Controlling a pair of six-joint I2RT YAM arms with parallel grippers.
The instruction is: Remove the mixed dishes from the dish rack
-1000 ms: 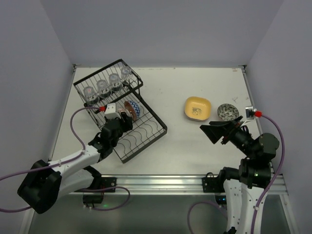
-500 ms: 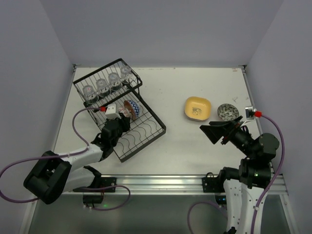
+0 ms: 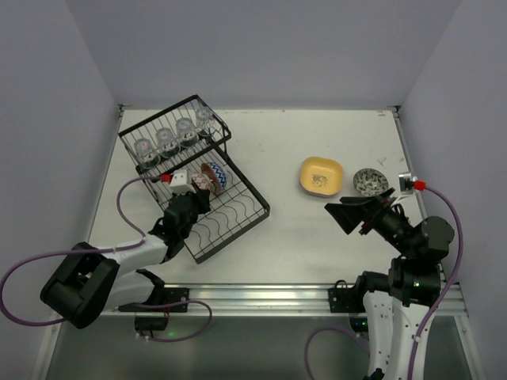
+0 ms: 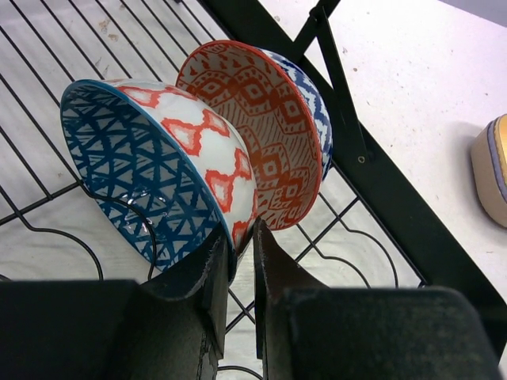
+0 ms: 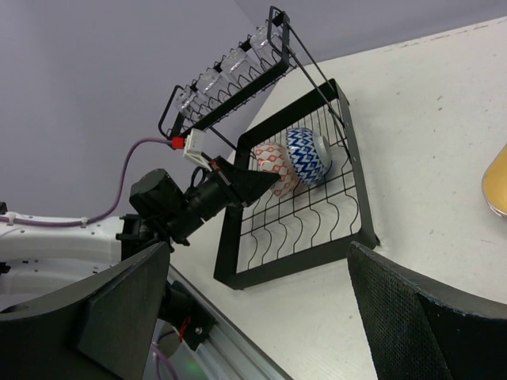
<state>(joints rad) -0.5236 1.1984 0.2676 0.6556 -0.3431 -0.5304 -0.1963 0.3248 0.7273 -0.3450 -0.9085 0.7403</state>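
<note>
**Lifting the front bowl clear of the rack**

The left end effector (image 4: pixel 240 247) is clenched on the rim of the blue-lined bowl (image 4: pixel 135 158). One finger sits inside the rim and the other in the gap behind it. The bowl stands on edge in the wavy wires of the rack (image 4: pixel 396 222), directly ahead of the fingers. The red-lined bowl (image 4: pixel 261 119) is tucked close behind it.

The pinch takes only the rim, so the bowl will likely want to swing. It is best raised slowly and straight up out of the wires, with the wrist level, so the rear finger does not drag the neighbour along.

Far off to the right, the yellow plate (image 3: pixel 321 175) already lies on the tabletop (image 3: pixel 285 142). The right end effector (image 5: pixel 261 317) waits there, released, spread wide and empty.
</note>
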